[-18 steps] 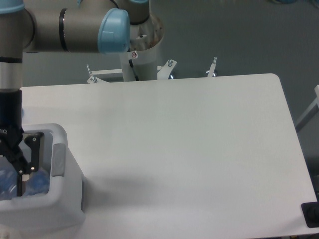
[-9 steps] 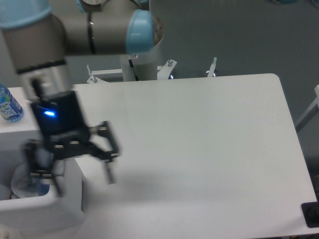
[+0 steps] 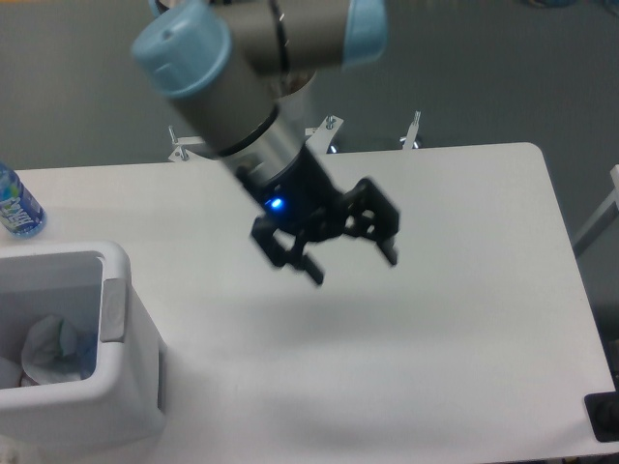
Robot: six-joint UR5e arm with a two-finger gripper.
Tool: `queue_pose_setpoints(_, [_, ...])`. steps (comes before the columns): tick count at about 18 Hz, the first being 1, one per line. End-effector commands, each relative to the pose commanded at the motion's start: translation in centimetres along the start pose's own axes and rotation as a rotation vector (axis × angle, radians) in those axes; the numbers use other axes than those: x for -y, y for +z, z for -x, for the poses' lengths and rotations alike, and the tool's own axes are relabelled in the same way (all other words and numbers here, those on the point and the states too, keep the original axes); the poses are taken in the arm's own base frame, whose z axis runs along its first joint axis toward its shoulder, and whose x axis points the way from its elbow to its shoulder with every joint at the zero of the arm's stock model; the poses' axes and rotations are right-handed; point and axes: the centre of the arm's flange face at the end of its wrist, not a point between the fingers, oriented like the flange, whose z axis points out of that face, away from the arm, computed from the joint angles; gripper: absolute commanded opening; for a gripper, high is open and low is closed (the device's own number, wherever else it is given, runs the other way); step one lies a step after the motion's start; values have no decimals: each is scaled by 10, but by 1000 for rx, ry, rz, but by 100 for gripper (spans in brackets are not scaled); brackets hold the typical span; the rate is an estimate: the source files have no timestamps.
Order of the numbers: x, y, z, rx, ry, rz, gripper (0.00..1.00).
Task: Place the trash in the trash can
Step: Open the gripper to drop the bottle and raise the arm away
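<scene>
Trash (image 3: 53,346): crumpled white wad now lying inside the trash can (image 3: 114,311), lower left of frame. Claw (image 3: 353,258): spread wide, carrying nothing, having swung from the bin to centre frame above the surface (image 3: 464,290). Delivery judged complete.

Blue-labelled bottle (image 3: 17,205) upright at the far left edge of the white table (image 3: 464,319).

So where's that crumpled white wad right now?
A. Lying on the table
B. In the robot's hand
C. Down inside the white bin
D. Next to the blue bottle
C: the crumpled white wad lies inside the white bin, while the hand hangs open and empty over the table.
</scene>
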Motion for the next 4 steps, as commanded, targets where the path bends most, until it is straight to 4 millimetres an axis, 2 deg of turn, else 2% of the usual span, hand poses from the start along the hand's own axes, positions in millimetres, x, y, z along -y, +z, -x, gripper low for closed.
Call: queue_pose_setpoints(4, [-18,-11,18,-64,-37,-20,100])
